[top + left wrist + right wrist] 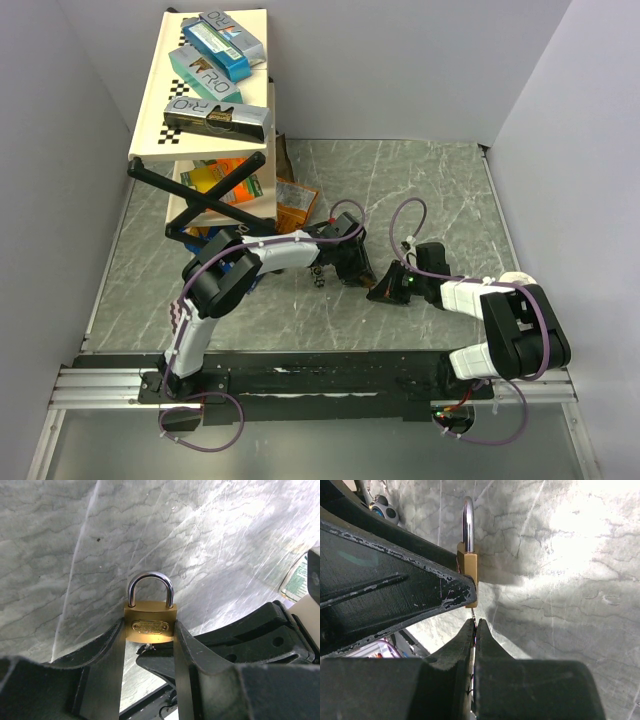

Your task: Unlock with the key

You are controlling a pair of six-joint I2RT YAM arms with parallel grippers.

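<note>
Left gripper is clamping the padlock by its sides, shackle pointing away from the wrist. Right gripper is pinching the key, its thin blade lying along the padlock's long axis, tip at the base. Bare table is spreading beyond the shackle.

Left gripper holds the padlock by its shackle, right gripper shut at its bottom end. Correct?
No. The left gripper clamps the padlock by its brass body; the shackle stands free, as the left wrist view shows. The right gripper is shut at its bottom end.
</note>
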